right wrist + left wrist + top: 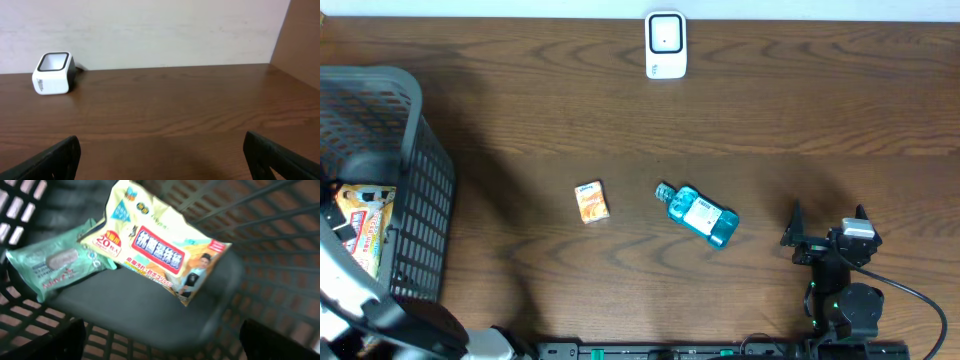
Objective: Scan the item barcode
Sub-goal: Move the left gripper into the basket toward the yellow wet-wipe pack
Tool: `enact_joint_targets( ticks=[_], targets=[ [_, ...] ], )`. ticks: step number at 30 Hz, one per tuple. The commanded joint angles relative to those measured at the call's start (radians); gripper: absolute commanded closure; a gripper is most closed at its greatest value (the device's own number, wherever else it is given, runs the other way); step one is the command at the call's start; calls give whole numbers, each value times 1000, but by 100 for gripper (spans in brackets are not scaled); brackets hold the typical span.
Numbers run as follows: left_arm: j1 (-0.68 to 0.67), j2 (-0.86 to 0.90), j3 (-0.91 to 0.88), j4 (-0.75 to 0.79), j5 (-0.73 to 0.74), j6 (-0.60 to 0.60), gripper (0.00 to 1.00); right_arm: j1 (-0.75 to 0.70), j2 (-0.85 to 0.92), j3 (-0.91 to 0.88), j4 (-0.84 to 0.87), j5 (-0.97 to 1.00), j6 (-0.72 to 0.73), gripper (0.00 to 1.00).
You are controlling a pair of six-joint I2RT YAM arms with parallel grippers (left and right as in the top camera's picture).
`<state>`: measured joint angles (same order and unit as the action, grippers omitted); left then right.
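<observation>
- Overhead: the yellow wipes pack (365, 235) lies inside the basket (417, 110); the scanner (666, 45) stands well outside it.
- Left wrist: the left gripper (165, 342) is wide and empty above the basket floor. Centre your grasp on the pack, clear of the green pack (55, 267).
- Right wrist: the right gripper (162, 160) is wide and empty. Park it outside the basket.

Table (520, 120): broad bare wood between the scanner (666, 44) at the far edge and the box (591, 201) and bottle (700, 214), which lie near each other but apart at mid-table. There is open passage on every side of the box and bottle, and bare wood runs from the spread right fingers (50, 160) to the scanner. Basket (420, 160), left end: lattice walls close all sides, entry from above only; a yellow pack (160, 255) overlapping a green pack (55, 265) covers much of the floor beneath the spread left fingers (45, 342).
</observation>
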<state>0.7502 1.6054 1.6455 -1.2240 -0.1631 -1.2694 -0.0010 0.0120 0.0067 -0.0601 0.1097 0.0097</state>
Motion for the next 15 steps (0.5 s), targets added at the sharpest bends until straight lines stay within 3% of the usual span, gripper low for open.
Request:
enact_joint_targets(
  ticks=[1,15],
  targets=[
    [2,75,8,-6,-6,-77,2,-7,-5,-1,-3,12,-15,1],
    [2,261,-3,-2,-14,-106,2,-7,-5,-1,-3,12,-15,1]
  ],
)
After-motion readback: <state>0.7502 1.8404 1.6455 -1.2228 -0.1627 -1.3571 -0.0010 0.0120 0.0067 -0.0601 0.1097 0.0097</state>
